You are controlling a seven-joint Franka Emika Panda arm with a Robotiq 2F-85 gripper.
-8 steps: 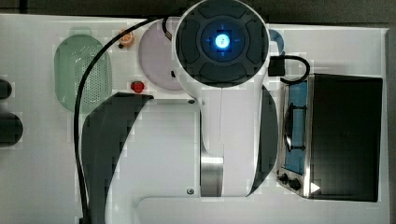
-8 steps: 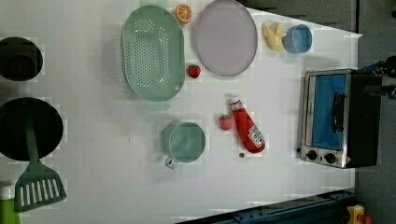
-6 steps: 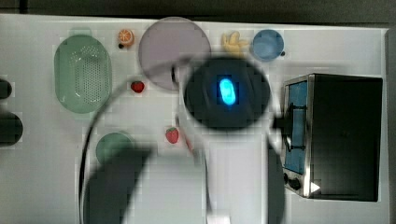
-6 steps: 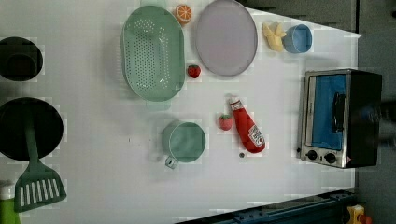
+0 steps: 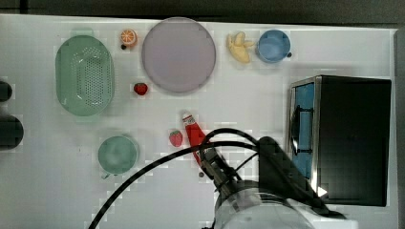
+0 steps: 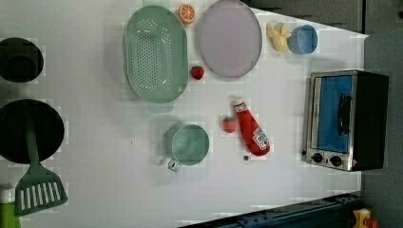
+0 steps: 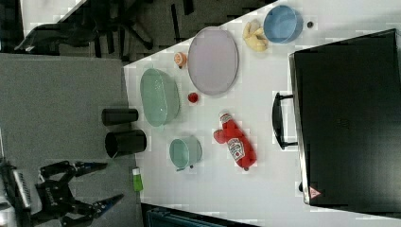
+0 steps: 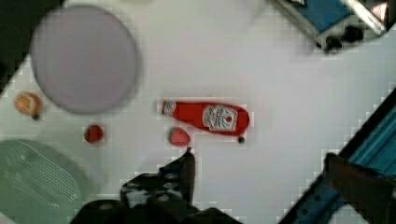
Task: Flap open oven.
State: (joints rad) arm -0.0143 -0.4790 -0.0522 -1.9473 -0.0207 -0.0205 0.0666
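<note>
The oven (image 5: 353,138) stands at the top view's right, a black box with a silver frame. Its blue glass door (image 5: 303,129) and bar handle (image 6: 343,114) face the middle of the table, and the door looks shut against the frame. Two black knobs (image 6: 328,160) sit at one end of the front. My arm (image 5: 258,200) rises at the top view's bottom, high above the table. My gripper (image 8: 266,177) hangs open well above the ketchup bottle, its fingers (image 8: 187,168) spread wide with nothing between them. In the right view my gripper (image 7: 101,184) appears at the lower left, away from the oven (image 7: 350,123).
A red ketchup bottle (image 5: 195,136) and a strawberry (image 5: 175,138) lie mid-table. A green cup (image 5: 117,154), a green colander (image 5: 85,75), a lilac plate (image 5: 178,54), a blue bowl (image 5: 273,46) and a banana (image 5: 240,46) are spread about. A black pan with a spatula (image 6: 33,156) lies at the left view's left.
My arm has pulled back from over the plate and table middle toward the top view's bottom, uncovering the ketchup bottle, the cup and the plate. The oven door is unchanged.
</note>
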